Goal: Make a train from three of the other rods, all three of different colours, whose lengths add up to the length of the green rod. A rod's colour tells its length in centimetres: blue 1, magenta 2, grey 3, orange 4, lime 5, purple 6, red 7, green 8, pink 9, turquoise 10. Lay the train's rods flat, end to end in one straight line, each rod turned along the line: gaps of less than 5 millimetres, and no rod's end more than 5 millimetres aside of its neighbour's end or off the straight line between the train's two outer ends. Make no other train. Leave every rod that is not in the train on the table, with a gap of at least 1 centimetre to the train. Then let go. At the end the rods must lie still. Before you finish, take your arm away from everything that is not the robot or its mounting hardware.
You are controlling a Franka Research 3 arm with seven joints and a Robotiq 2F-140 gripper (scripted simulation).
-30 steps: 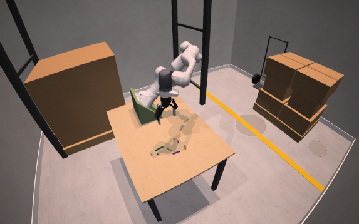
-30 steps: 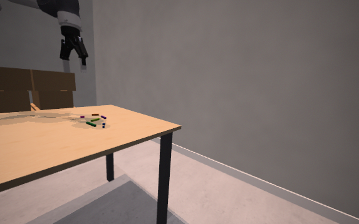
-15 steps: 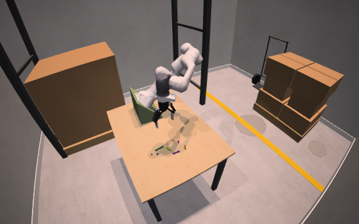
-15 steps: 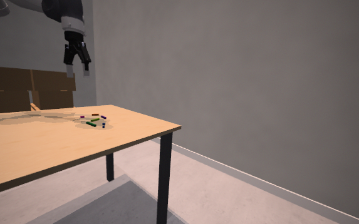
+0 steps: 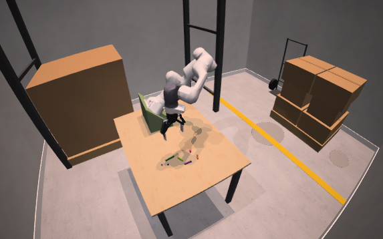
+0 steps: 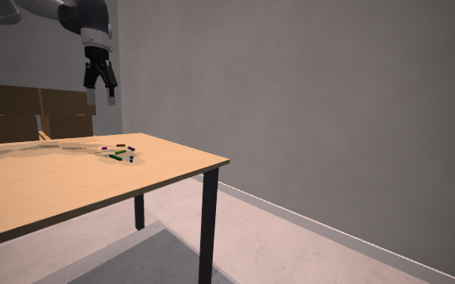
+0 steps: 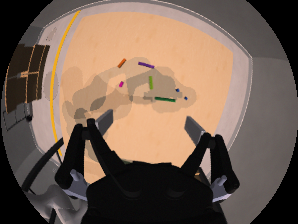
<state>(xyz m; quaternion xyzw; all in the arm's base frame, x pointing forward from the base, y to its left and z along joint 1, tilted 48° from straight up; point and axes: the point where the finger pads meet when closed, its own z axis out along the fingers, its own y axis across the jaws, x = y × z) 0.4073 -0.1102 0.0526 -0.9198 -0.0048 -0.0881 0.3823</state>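
Observation:
The rods lie loose and apart in a small cluster near the middle of the table. The green rod [image 5: 170, 158] [image 7: 165, 99] lies beside a lime rod [image 5: 180, 159] [image 7: 150, 83]. A purple rod [image 5: 188, 162] [image 7: 147, 66], an orange rod [image 5: 197, 156] [image 7: 121, 63] and a short magenta rod [image 5: 190, 151] [image 7: 121, 84] lie around them. A tiny blue rod [image 5: 168, 164] [image 7: 177, 90] lies near the green rod's end, with a second tiny bluish piece [image 5: 162, 164] beside it. My gripper [image 5: 173, 131] [image 6: 101, 99] [image 7: 149, 119] is open and empty. It hangs high above the table, short of the cluster on the robot's side.
A green wedge-shaped block [image 5: 150, 117] stands on the table's rear edge by the arm's base. A large brown crate [image 5: 79, 100] stands left of the table, and stacked cartons [image 5: 316, 100] stand at the right. Black frame posts [image 5: 217, 53] rise behind the arm.

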